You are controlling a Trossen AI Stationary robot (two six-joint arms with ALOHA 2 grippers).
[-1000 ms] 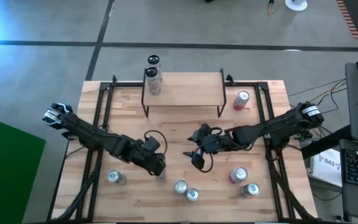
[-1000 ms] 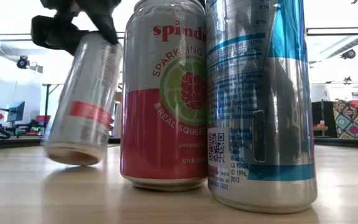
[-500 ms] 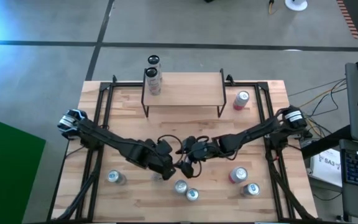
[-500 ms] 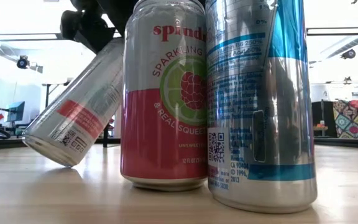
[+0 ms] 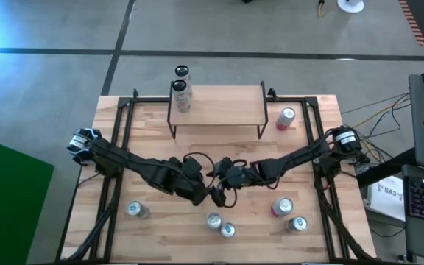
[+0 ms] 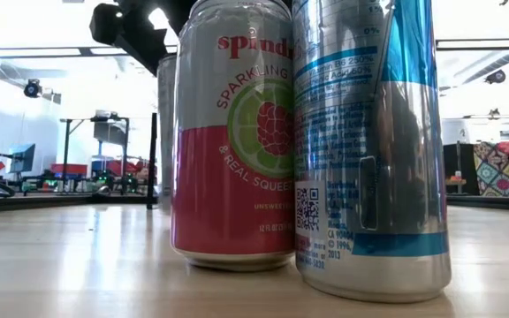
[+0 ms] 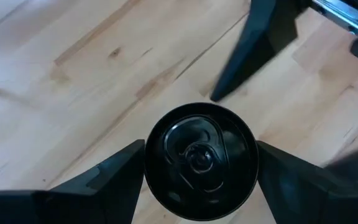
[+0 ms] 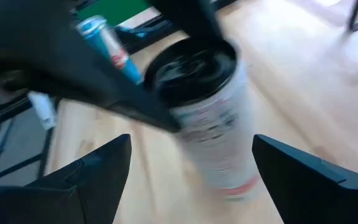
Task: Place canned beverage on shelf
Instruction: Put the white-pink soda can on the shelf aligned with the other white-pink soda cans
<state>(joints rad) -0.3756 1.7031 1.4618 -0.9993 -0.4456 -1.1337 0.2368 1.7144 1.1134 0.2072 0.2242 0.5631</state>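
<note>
Mid-desk [image 5: 285, 158]: silver can [image 7: 201, 162] grasped upright in left end effector [image 5: 206, 194]; right end effector [image 5: 219, 193] released, spread either side of it.

The bench [image 5: 300, 140] is pale, matt wood planking with visible grain. The Spindrift can [image 6: 231, 132] and the taller blue can [image 6: 369, 141] are glossy metal. The black-topped can [image 7: 200, 160] looks glossy too, probably metal under a blurred printed wrap.

My left gripper [image 5: 205, 193] at frame centre, fingers clamped on can [image 7: 200, 161]. My right gripper [image 5: 222, 193] just right of it, fingers spread wide, arm stretched in from right edge.
</note>
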